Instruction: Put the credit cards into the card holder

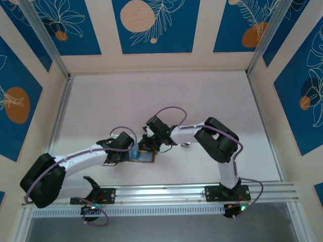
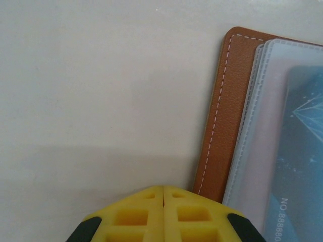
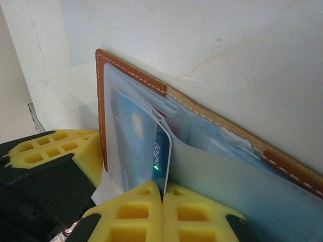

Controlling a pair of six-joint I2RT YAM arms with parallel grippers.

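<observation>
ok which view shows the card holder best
Right wrist: the open holder shows its stitched brown edge, clear sleeves and a card. Left wrist gives one stitched corner with sleeves. Top view has it small, partly hidden.

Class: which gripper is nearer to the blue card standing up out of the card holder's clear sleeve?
Right. The right gripper pinches the blue card between its jaws. The left gripper, jaws shut, sits at the brown outer edge of the card holder, off the card.
</observation>
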